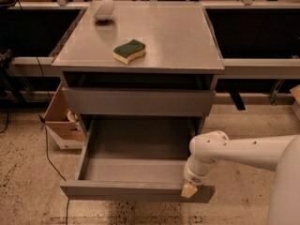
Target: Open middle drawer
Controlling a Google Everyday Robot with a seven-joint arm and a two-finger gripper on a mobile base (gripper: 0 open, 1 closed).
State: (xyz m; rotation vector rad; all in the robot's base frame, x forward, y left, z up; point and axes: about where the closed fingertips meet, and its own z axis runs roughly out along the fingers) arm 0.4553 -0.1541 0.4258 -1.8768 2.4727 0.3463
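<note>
**Drawer cavity reachable from above; arm blocks right side**

Middle drawer is pulled out, w/ open room above its floor for entry from above & front-left. Tool sits at the drawer's front edge, right end. White arm fills the room to the right. Upper drawer front stands over the rear of the cavity. Left of cabinet, cardboard box & cable on floor narrow that side. Counter: sponge mid-front, bowl back-left, free room elsewhere.
</note>
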